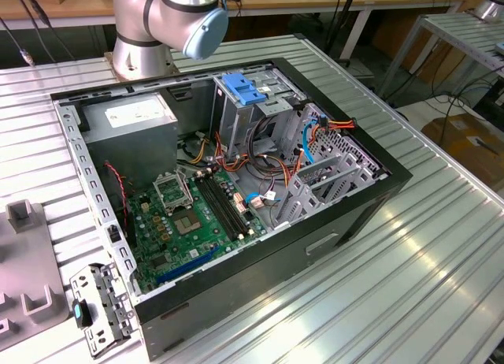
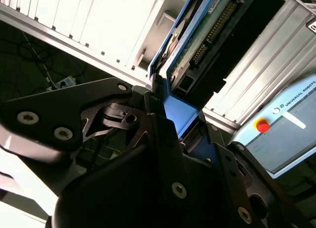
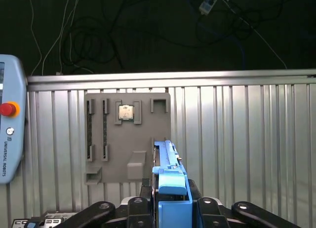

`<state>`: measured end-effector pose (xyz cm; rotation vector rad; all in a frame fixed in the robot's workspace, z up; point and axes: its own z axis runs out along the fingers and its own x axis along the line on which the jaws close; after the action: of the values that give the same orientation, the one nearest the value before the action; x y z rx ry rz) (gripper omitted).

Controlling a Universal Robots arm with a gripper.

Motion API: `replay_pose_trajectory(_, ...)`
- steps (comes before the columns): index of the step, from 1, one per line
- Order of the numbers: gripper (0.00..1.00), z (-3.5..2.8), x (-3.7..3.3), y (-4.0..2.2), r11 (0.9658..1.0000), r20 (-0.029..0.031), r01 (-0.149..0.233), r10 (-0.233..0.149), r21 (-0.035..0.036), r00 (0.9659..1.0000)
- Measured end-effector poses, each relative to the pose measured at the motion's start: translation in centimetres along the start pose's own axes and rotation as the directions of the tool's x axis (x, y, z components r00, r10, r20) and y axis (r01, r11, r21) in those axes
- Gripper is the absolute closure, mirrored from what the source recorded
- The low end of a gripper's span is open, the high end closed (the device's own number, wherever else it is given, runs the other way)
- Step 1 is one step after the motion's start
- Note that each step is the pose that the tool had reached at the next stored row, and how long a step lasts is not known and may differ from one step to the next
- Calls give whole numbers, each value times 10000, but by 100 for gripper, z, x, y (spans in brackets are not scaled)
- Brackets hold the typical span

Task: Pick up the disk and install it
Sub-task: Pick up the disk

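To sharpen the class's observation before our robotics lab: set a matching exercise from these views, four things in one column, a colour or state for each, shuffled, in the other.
1 the disk
2 motherboard
3 fixture plate
4 pendant button

A green
B red
C clamped in the jaws
D grey, carrying a chip

Pairs: 1-C, 2-A, 3-D, 4-B

open case (image 1: 260, 289), cables (image 1: 264, 155) crowding drive cage (image 1: 228, 124), disk (image 3: 171, 186) jutting from end effector (image 3: 170, 212)
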<state>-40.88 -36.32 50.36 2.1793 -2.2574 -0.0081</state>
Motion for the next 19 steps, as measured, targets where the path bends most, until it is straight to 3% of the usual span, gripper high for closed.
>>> replay_pose_trajectory(4,63,0,-2,-49,10000,1,0,0,0,10000)
replay_pose_trajectory(14,63,-1,26,-92,10000,-1,0,0,0,10000)
replay_pose_trajectory(19,63,0,41,-163,10000,-2,-1,1,0,10000)
